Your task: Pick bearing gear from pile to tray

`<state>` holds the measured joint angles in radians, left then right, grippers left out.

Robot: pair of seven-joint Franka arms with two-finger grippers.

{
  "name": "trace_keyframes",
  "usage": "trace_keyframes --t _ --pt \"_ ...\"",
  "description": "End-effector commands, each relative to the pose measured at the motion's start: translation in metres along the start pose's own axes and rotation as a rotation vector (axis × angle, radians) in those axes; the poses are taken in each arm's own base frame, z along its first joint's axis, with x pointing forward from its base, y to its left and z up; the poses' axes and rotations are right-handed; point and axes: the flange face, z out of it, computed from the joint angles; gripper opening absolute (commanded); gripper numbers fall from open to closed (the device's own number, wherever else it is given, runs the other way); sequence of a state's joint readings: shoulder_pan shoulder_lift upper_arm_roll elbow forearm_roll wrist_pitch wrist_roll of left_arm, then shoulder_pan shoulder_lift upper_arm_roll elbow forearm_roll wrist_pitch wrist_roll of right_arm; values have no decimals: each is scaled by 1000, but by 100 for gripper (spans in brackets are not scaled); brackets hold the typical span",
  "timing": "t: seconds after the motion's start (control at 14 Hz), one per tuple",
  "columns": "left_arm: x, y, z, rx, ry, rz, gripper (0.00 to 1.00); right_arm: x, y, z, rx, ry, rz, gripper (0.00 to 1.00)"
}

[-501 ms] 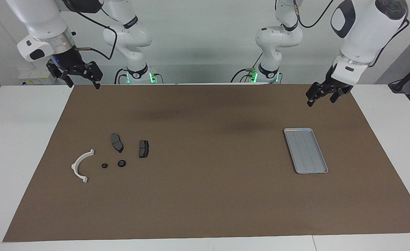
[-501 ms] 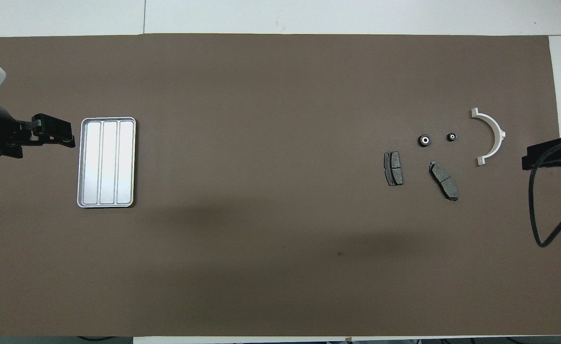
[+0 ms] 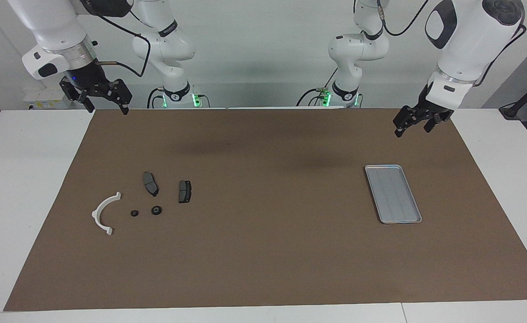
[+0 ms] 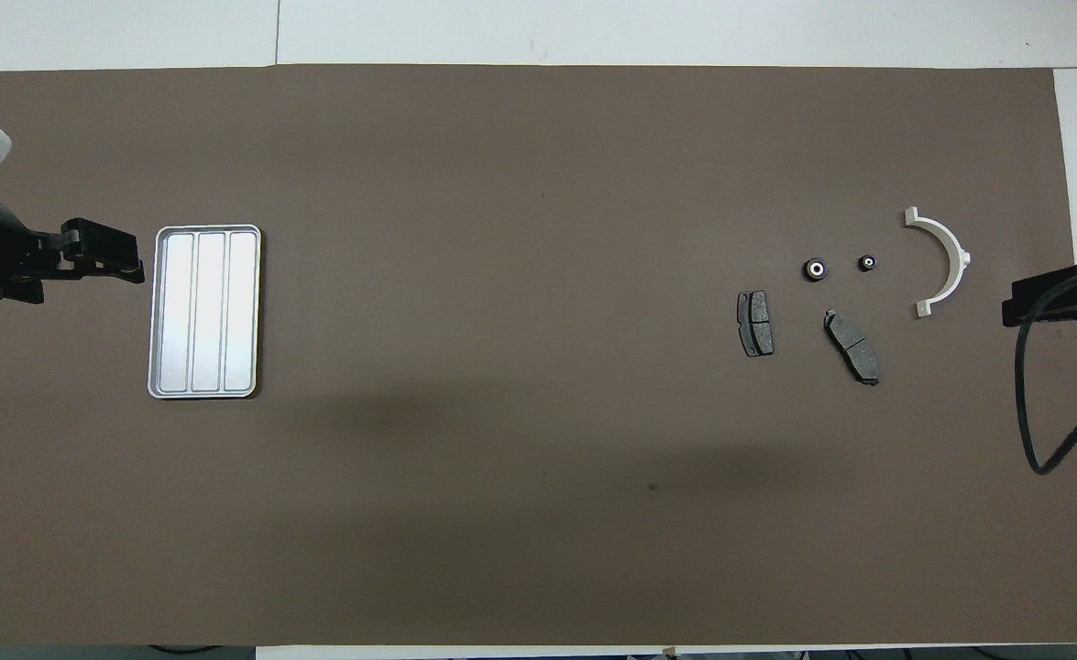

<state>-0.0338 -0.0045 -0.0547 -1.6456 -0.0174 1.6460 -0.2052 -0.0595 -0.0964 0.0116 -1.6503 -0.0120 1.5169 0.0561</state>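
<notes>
The right claw (image 3: pixel 105 102) is hanging released and empty over the brown mat's (image 3: pixel 263 251) edge at the right arm's end of the worktop (image 3: pixel 30 179). The left claw (image 3: pixel 413 123) is hanging released and empty too, over the mat just at 12 o'clock of the tray (image 3: pixel 393 194) in the facing view. Near the right arm's end the pile is lying loose: a white half-ring bracket (image 3: pixel 104 214), with a small black round piece (image 3: pixel 134 213) and a larger bearing gear (image 3: pixel 156 210) beside it at its 3 o'clock. Two dark brake pads (image 3: pixel 150 183) (image 3: pixel 185 191) are sitting at 12 o'clock of those rounds, nearer the robots. The ridged silver tray is lying well apart, holding nothing.
</notes>
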Motion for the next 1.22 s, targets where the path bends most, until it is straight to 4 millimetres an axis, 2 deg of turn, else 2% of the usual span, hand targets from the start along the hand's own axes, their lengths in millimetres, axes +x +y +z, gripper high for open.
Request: trace_keyframes --t 0.0,0.21,0.36,0.79,1.15 --pt "-7 -3 -4 13 -4 3 100 -8 1 3 26 -11 23 100" --pt "-7 -3 -5 13 -2 3 100 -5 -1 1 26 3 19 100" --pt "-7 -3 -5 13 -2 1 100 7 2 9 27 24 24 100" --pt "-7 -3 -5 13 -2 3 100 72 27 77 31 68 38 100" --pt "-7 -3 -4 13 -4 3 100 123 27 160 22 79 29 100"
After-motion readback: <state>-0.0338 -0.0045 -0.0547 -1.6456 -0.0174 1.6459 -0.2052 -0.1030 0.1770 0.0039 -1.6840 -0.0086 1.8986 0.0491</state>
